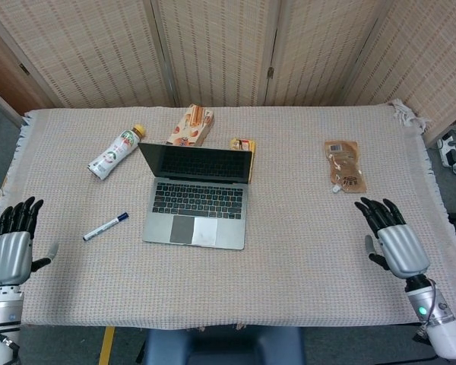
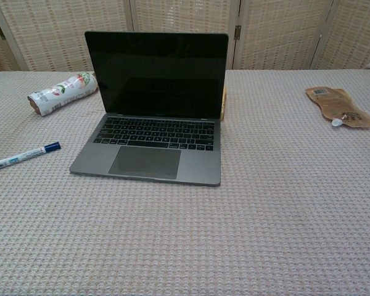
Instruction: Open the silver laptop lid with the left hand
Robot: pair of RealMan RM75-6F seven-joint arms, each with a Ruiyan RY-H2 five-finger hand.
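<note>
The silver laptop [image 1: 196, 198] [image 2: 154, 132] stands in the middle of the table with its lid upright and its dark screen [image 2: 156, 73] facing me. My left hand [image 1: 10, 247] hovers at the table's near left corner, far from the laptop, fingers spread and holding nothing. At the near right edge my right hand [image 1: 391, 239] is likewise spread and empty. Neither hand shows in the chest view.
A bottle [image 1: 115, 152] [image 2: 60, 92] lies left of the laptop. A blue-capped marker [image 1: 106, 226] [image 2: 21, 156] lies on the cloth nearer me. A snack pack [image 1: 191, 125] and a small box [image 1: 243, 146] sit behind the lid. A brown pouch [image 1: 343, 166] [image 2: 340, 106] lies far right.
</note>
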